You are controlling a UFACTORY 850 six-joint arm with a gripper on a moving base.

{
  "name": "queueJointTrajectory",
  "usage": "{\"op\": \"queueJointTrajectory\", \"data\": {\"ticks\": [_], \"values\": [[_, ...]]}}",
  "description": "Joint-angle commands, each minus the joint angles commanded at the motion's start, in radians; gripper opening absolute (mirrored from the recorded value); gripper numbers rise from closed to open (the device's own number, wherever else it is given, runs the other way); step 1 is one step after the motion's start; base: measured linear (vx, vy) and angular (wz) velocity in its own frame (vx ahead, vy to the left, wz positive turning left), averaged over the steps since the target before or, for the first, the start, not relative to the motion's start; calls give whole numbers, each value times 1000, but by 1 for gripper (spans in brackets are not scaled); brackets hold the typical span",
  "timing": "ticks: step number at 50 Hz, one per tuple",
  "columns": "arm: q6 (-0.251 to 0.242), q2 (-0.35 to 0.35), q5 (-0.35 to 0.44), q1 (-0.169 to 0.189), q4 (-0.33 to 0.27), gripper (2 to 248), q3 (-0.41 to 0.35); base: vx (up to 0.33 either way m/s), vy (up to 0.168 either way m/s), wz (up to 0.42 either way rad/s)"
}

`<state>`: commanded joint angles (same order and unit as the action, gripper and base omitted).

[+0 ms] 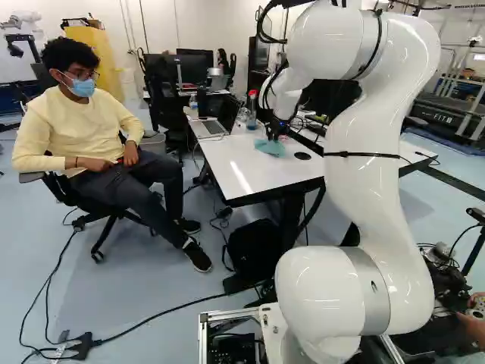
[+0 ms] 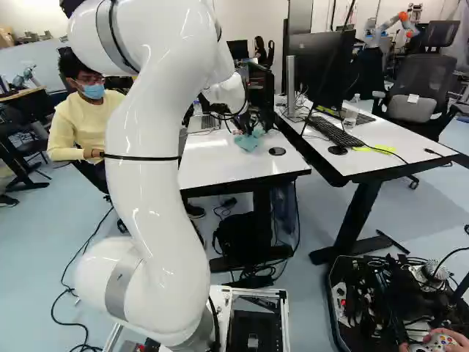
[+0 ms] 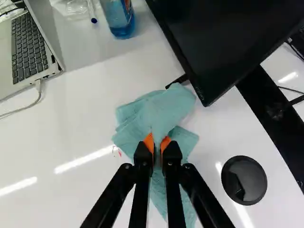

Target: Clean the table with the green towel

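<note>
Towel (image 3: 178, 102) is in the grip, folks: the gripper (image 2: 250, 126) has it pinched between both fingers. In the wrist view you can see the cloth bunched up between the orange pads (image 3: 148, 142), so the fingers are pulled in close on it, not spread wide. Most of the towel fans out in loose folds ahead of the fingertips, and a tail of it runs back under them. It's on the white table (image 1: 242, 168), and both base views put the arm reaching out over there.

Stuff around it: the monitor (image 3: 228, 38) is just ahead of the towel, with a skinny black foot right at the cloth's far edge. Black round cap (image 3: 244, 180) sits in the tabletop near the towel, on the side away from the laptop (image 3: 33, 52). The laptop is open, with a cable (image 3: 28, 108) coming out of its side. Farther ahead of the gripper there's a bottle (image 3: 119, 19) of blue stuff, and a pen (image 3: 92, 12) between that and the laptop. A couple of tiny red marks (image 3: 119, 153) show right by the towel's edge, laptop side.

At the right of the right base view, a second table (image 2: 374, 167) stands alongside and has a keyboard (image 2: 335, 133) on it.
</note>
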<state>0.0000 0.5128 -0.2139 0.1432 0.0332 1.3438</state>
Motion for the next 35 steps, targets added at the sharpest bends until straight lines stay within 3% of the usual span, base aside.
{"op": "queueJointTrajectory", "data": {"ticks": [35], "values": [[0,0,-157,0,0,37,0,0,0,0]]}}
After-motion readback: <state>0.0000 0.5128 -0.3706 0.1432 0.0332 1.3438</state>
